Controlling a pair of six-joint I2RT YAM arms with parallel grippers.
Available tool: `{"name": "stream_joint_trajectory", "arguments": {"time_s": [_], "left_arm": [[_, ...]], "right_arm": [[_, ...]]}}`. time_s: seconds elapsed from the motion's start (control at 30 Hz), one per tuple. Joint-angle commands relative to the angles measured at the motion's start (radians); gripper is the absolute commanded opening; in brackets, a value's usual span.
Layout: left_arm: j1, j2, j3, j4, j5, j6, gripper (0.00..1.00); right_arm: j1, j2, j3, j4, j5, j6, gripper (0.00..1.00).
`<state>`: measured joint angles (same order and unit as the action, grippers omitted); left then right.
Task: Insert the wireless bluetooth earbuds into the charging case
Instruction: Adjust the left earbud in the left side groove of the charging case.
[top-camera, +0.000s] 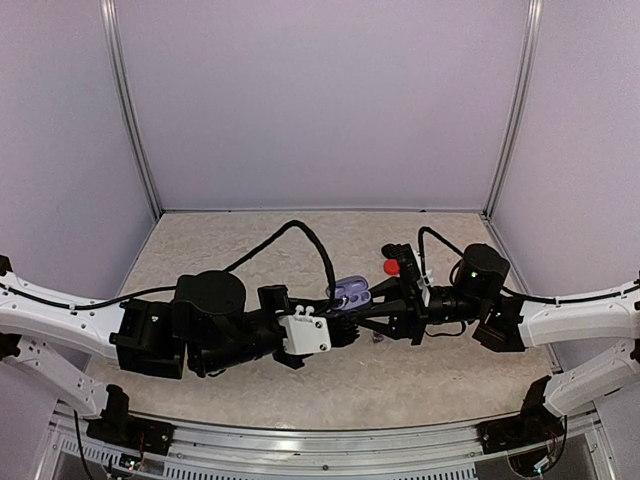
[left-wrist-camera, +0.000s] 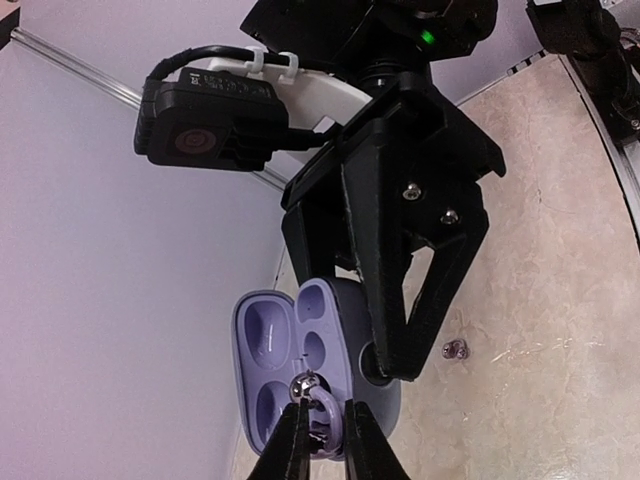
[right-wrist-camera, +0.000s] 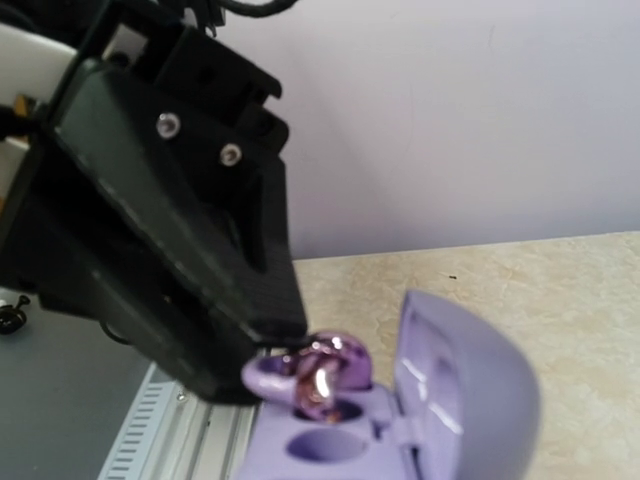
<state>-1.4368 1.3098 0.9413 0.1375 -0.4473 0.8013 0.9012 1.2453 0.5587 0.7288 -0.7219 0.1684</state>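
Pinching a glossy purple earbud (left-wrist-camera: 320, 408), the left tool (left-wrist-camera: 325, 418) hangs at the smooth lilac case (left-wrist-camera: 262, 340) the right tool (left-wrist-camera: 395, 360) clamps.

Over the middle of the table (top-camera: 220, 250) the way across is barred: the right gripper (left-wrist-camera: 398, 362) clamps the open charging case (left-wrist-camera: 270, 345) from one side, and the left gripper (left-wrist-camera: 325, 410), pinching an earbud (left-wrist-camera: 318, 395), crowds its sockets. Behind them the table lies open to the back wall (top-camera: 320, 100); a small loose piece (left-wrist-camera: 455, 349), perhaps another earbud, lies on it near the case.
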Motion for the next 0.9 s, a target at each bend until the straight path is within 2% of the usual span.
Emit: {"name": "stream_joint_trajectory", "arguments": {"time_s": [0.0, 0.53, 0.7, 0.87], "left_arm": [[-0.004, -0.009, 0.029, 0.029, -0.011, -0.003, 0.14], [0.001, -0.022, 0.026, 0.027, -0.004, -0.032, 0.04], [0.038, -0.047, 0.043, -0.011, 0.101, -0.126, 0.0], [0.086, -0.084, 0.045, -0.035, 0.226, -0.224, 0.0]], "right_arm": [[0.016, -0.011, 0.024, -0.008, -0.005, -0.014, 0.02], [0.016, -0.022, 0.02, -0.012, -0.022, -0.029, 0.02], [0.016, -0.028, 0.016, -0.01, -0.033, -0.048, 0.02], [0.016, -0.042, 0.008, 0.002, -0.04, -0.057, 0.02]]}}
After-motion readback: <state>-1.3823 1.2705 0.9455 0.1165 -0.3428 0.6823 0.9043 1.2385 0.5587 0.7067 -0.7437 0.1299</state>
